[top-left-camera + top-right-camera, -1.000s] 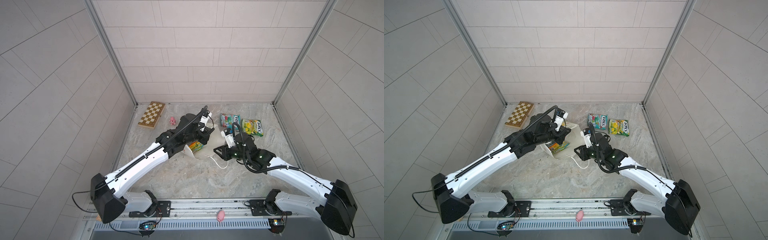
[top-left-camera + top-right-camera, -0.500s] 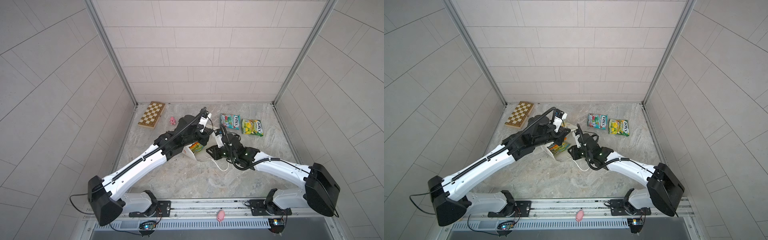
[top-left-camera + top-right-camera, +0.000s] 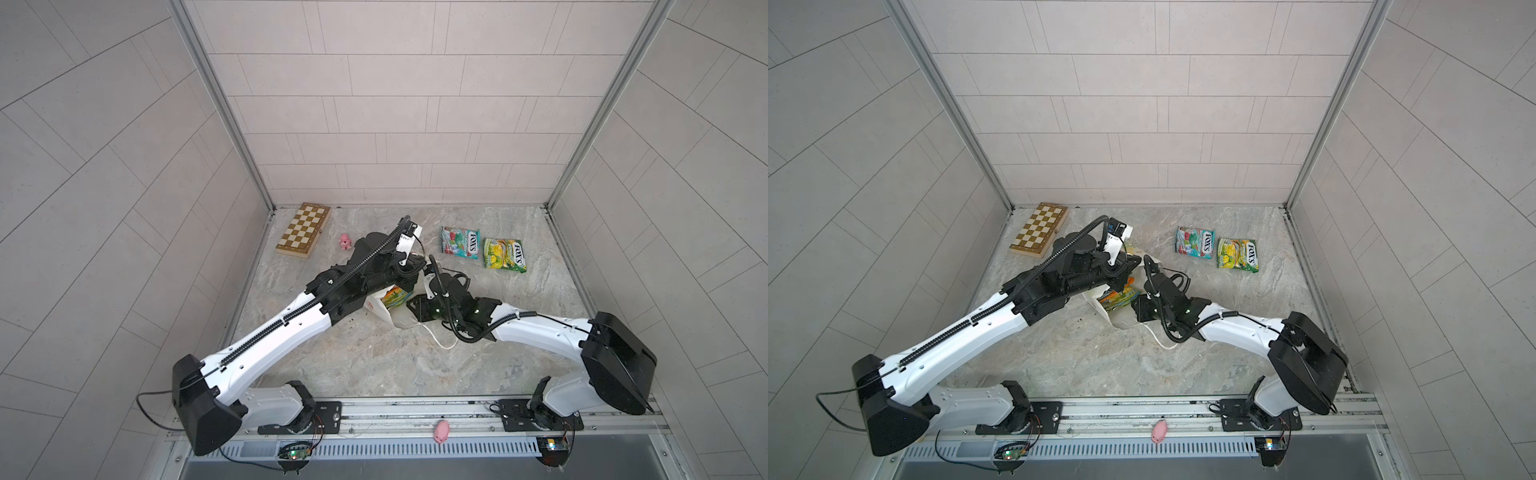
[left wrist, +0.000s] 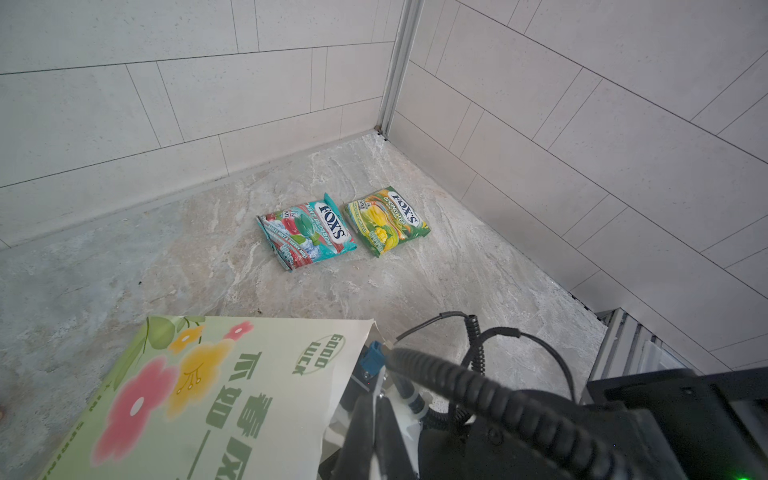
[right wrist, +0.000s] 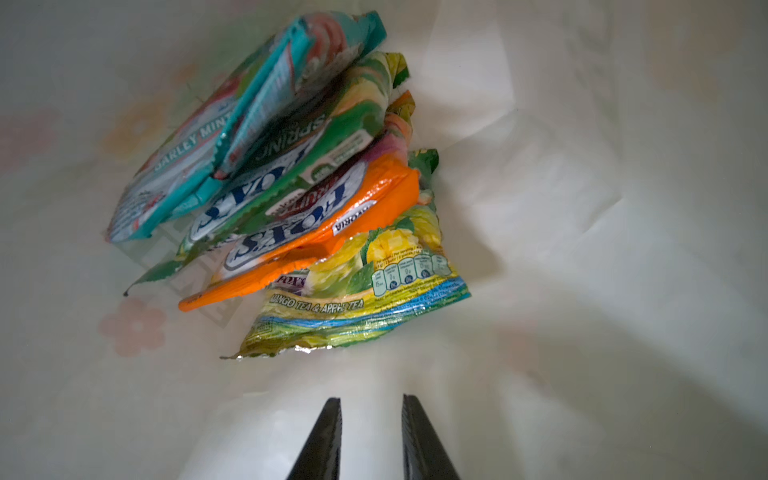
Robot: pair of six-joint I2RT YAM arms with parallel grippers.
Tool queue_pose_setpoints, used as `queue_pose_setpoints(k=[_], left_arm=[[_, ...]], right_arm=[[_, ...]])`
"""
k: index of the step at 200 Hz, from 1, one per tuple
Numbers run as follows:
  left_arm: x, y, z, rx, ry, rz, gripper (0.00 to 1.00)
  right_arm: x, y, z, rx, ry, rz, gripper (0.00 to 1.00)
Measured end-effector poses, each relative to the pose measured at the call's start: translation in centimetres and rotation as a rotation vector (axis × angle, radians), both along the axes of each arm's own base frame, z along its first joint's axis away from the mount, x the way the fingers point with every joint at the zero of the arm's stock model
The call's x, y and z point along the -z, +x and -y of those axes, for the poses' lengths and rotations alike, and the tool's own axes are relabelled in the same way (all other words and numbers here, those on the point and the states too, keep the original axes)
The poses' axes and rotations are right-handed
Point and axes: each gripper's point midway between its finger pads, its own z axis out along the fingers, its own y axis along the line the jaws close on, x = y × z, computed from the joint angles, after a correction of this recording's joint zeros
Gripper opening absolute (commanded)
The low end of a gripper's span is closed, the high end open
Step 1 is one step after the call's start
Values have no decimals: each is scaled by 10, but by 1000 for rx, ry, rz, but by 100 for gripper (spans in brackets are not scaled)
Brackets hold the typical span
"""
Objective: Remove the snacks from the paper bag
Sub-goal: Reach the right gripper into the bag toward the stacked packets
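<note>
In both top views the paper bag (image 3: 392,320) (image 3: 1121,322) lay on its side in the middle of the table (image 3: 374,365), its mouth turned to the right and green-orange snack packets showing inside. One white cord handle (image 3: 441,341) trailed on the stone on its near side. The left gripper (image 4: 374,432) was closed. In the left wrist view it seemed to pinch the upper edge of the bag's mouth, with the bag's flowered face spreading away from it. The right gripper (image 5: 371,432) was inside the bag. Its fingers (image 5: 332,436) stood a little apart with nothing between them, short of the snacks and touching none. Ahead of them four snacks leaned in a fanned stack against the bag's white inner wall: a second teal packet (image 5: 245,124) farthest in, then a green packet (image 5: 299,166), an orange packet (image 5: 316,224), and a mango-tea packet (image 5: 353,299) nearest the fingertips. Two more snacks lay flat outside on the far right of the table, well apart from the bag. These were a teal packet (image 3: 460,242) and, just beside it on its right, a yellow-green packet (image 3: 504,255), both with the printed front up. A chessboard box (image 3: 304,235) sat in the far left corner, and a pink pig toy (image 3: 345,241) lay just to its right, close to the left arm. A second pig toy (image 3: 441,430) rested on the metal rail at the near edge, between the two arm bases.
</note>
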Motion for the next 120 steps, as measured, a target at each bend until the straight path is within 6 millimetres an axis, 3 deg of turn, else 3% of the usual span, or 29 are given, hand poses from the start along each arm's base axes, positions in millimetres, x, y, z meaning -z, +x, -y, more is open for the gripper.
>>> queue_pose_setpoints(k=[34, 62, 120], left_arm=[[1, -1, 2, -1, 1, 1, 0], [2, -2, 2, -5, 5, 3, 0], [3, -1, 1, -13, 11, 5, 0]], right_arm=[[3, 5, -12, 43, 40, -19, 27], [-9, 13, -24, 80, 100, -14, 29], [-18, 23, -23, 167, 160, -11, 31]])
